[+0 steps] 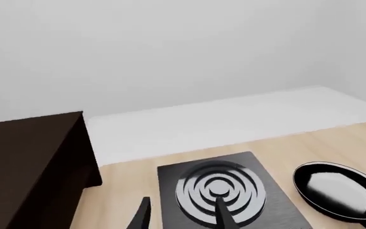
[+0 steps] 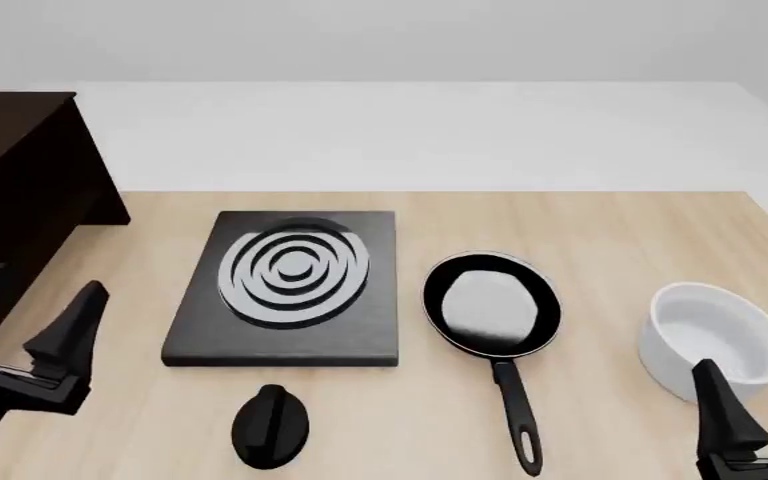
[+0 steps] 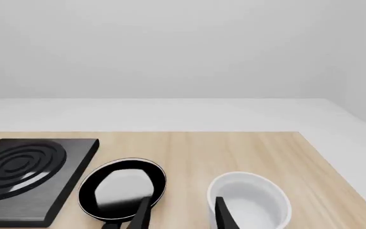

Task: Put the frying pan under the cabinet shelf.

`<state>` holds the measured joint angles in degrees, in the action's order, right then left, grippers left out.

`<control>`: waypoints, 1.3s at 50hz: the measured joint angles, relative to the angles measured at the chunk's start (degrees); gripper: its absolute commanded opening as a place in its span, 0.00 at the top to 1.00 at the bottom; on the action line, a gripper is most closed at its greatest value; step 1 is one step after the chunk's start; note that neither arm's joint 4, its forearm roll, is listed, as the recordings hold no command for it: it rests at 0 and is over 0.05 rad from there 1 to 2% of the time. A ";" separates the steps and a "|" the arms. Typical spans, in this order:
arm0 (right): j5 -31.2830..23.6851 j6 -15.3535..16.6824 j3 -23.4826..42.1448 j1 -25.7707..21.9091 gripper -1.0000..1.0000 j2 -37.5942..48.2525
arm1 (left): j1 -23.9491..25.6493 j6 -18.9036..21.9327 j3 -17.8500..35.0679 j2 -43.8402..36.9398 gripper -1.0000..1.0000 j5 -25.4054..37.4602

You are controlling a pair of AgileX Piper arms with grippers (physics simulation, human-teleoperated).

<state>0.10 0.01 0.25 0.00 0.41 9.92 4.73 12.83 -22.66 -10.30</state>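
Your left gripper [image 2: 51, 345] hangs over the near left part of the table [image 2: 598, 240], just in front of the cabinet [image 2: 11, 190]. In the left wrist view its two fingertips [image 1: 220, 212] stand well apart with nothing between them; one tip shows against the stove [image 2: 291, 285], but you cannot tell whether it touches.

Your right gripper [image 2: 758, 420] sits at the near right edge, just in front of the white bowl [image 2: 711, 340]. Its jaws are likewise spread and hold nothing; in the right wrist view one finger lines up with the pan's near rim and the other with the bowl.

The frying pan [image 2: 491, 305] lies flat on the table between the stove and the bowl, just right of the stove, its thin handle pointing toward you. It is well apart from the cabinet, which stands at the far left with the stove between them.

A black knob [image 2: 271, 425] lies near the front edge, just in front of the stove.
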 measured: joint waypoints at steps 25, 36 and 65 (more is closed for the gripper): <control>0.01 0.00 -0.01 0.00 0.00 0.01 | 17.82 11.33 10.99 -18.20 0.00 -5.29; 0.01 0.00 -0.01 0.00 0.00 0.01 | 24.58 17.52 14.09 -24.40 0.00 -6.28; 0.01 0.00 -0.01 0.00 0.00 0.00 | 38.38 32.40 17.14 -37.26 0.00 -11.47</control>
<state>0.11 0.01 0.25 0.00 0.42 48.29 37.13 29.98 -59.92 -21.78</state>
